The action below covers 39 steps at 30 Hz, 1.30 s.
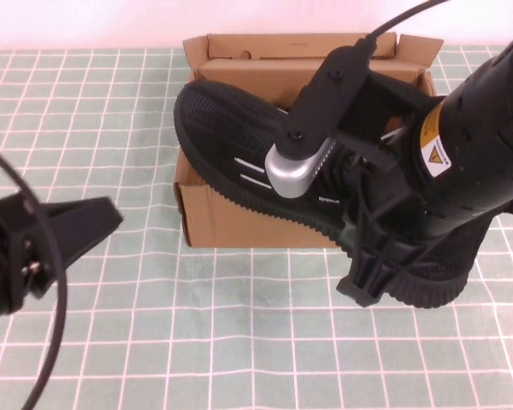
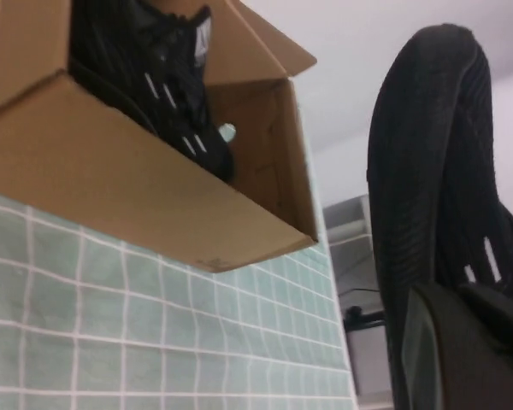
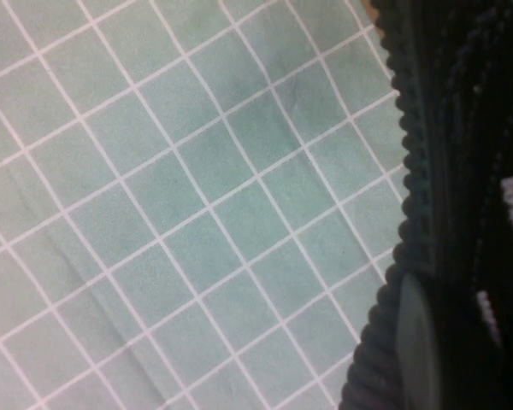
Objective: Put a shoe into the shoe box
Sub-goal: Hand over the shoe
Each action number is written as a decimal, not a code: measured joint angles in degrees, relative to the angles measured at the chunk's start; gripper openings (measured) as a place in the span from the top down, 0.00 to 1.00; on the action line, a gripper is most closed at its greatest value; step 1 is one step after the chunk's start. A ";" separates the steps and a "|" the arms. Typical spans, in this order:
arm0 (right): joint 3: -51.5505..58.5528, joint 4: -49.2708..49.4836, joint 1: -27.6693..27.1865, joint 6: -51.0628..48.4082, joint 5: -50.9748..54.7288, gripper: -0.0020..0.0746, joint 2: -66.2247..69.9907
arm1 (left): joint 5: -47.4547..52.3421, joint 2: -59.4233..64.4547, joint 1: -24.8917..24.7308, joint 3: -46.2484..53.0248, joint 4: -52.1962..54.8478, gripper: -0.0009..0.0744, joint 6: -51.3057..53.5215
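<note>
A: While the black shoe [image 1: 239,162] hangs tilted over the cardboard shoe box [image 1: 231,213] near the far edge of the green checked mat [image 1: 154,333], who holds it?

B: The right gripper [image 1: 372,256], clamped on the heel, which overhangs the box's front wall; the toe points toward the far left corner.

A: And the other arm?

B: The left gripper [image 1: 77,224] waits at the left edge, grasping nothing; whether its fingers are parted, I cannot tell.

A: What next?

B: Probably the left gripper opening and reaching in to grasp the shoe. A yellow warning label [image 1: 433,152] marks the right arm; its text is unreadable.
</note>
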 joint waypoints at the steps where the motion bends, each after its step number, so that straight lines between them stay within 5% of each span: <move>1: 0.00 0.00 0.00 0.00 0.00 0.96 0.00 | 0.10 0.98 0.00 0.00 -1.82 0.99 1.19; 6: 0.00 0.00 0.00 0.39 0.09 0.96 0.00 | 1.21 6.69 0.00 0.00 -8.41 0.99 4.97; 17: 0.00 0.11 0.00 0.51 0.09 0.96 0.00 | 10.27 18.39 0.00 -1.03 -25.06 0.99 32.36; 24: 0.00 -1.56 0.00 0.60 0.09 0.96 0.00 | 10.71 19.13 0.00 -3.13 -26.06 0.96 34.31; 31: 0.00 -2.21 0.00 0.60 0.09 0.96 0.00 | 14.82 19.13 0.00 -3.69 -26.06 0.70 33.67; 39: 0.00 -2.21 0.00 0.60 0.09 0.96 0.00 | 15.17 19.13 0.00 -4.20 -26.06 0.68 31.85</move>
